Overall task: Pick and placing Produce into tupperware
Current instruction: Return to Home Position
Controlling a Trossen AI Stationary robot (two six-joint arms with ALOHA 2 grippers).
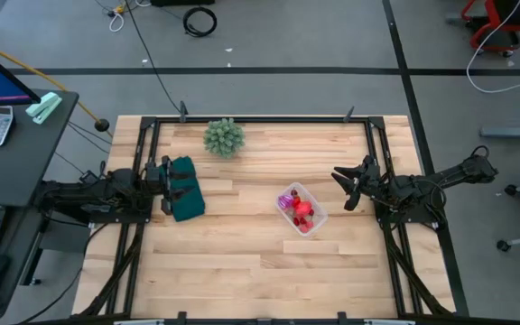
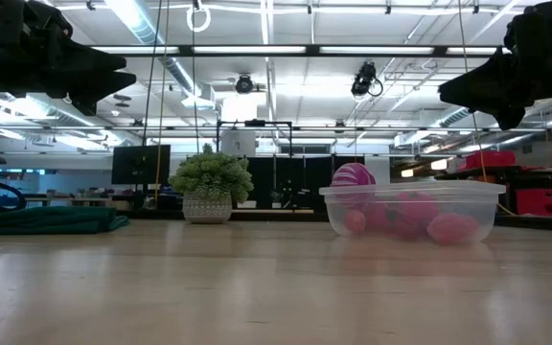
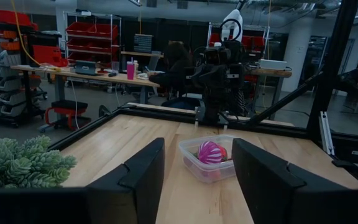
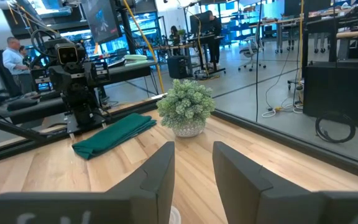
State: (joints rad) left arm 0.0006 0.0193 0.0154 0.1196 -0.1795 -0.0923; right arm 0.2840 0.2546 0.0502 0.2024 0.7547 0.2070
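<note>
Right gripper (image 4: pixel 193 158): two dark fingers apart, above light wood tabletop (image 4: pixel 42 168). Ahead: spiky green plant clump in pale pot (image 4: pixel 185 106). Near it, dark green folded cloth (image 4: pixel 114 132) lying flat, w/ left arm (image 4: pixel 73 68) just behind. Person (image 4: pixel 10 56) in bkgd.

blk arms (image 1: pixel 88 194), angular blk fingers (image 3: pixel 138 180)

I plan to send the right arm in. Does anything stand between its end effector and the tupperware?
Nothing visible does. The right end effector hangs open at the right of the table; only bare wood lies between it and the tupperware. The plant and cloth sit aside.
</note>
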